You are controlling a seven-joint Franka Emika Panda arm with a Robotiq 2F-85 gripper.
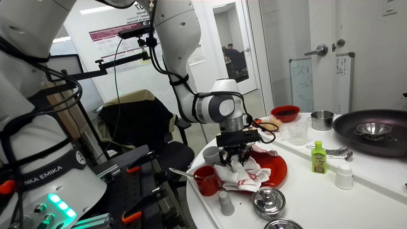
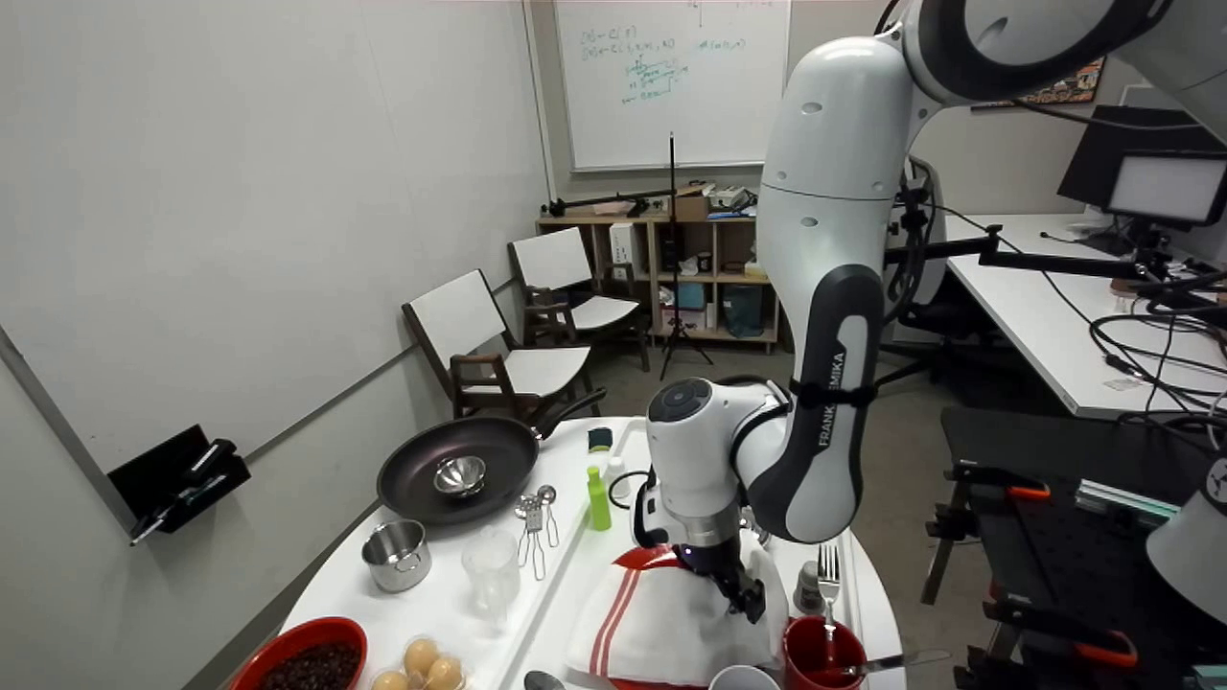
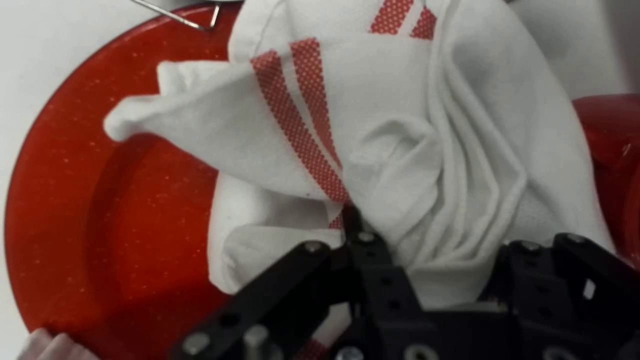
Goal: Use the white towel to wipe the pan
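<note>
Nearest the wrist camera, the gripper (image 3: 429,243) is clamped on the white towel (image 3: 380,85), bunched over the red plate (image 3: 55,200); just beside, a red mug (image 1: 205,188) holds a knife (image 1: 181,172) and a fork (image 2: 829,586); farther off, the pan (image 2: 412,467) holds a small steel colander (image 2: 458,472); a red bowl (image 1: 286,119) holds small dark pieces (image 1: 285,112); a green bottle (image 1: 319,163) stands between plate and pan; an exterior view shows the pan whole, while it falls outside the wrist view.

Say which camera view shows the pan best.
Best in an exterior view, where the pan shows uncropped, handle included. In an exterior view where the right edge crops the pan, no handle shows. Wrist view: no pan.
</note>
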